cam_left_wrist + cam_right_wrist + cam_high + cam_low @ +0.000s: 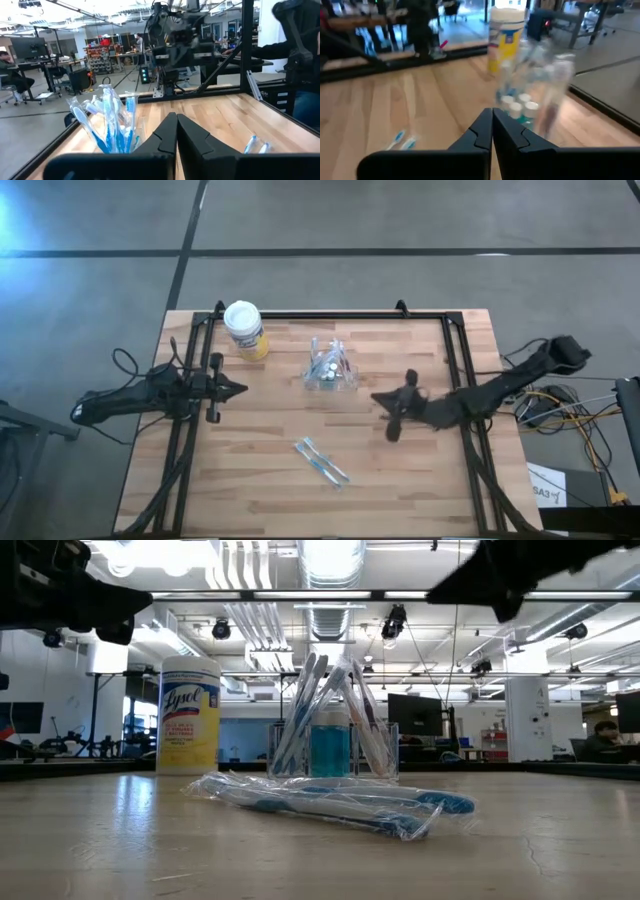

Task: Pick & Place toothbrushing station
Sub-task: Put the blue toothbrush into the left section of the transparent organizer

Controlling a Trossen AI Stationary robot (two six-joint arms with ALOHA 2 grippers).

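Clear plastic, the toothbrushing station (330, 368) stands upright on the tabletop (260, 480), ahead of the right end effector (381, 397), whose fingers are pressed together. Left end effector (238, 390), also pinched closed, hovers well apart from it, near the yellow canister (245, 330).

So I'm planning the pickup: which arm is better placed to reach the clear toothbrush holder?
Probably the right. The right gripper sits nearer the toothbrush holder, pointing toward it, fingers shut. The left gripper is farther off.
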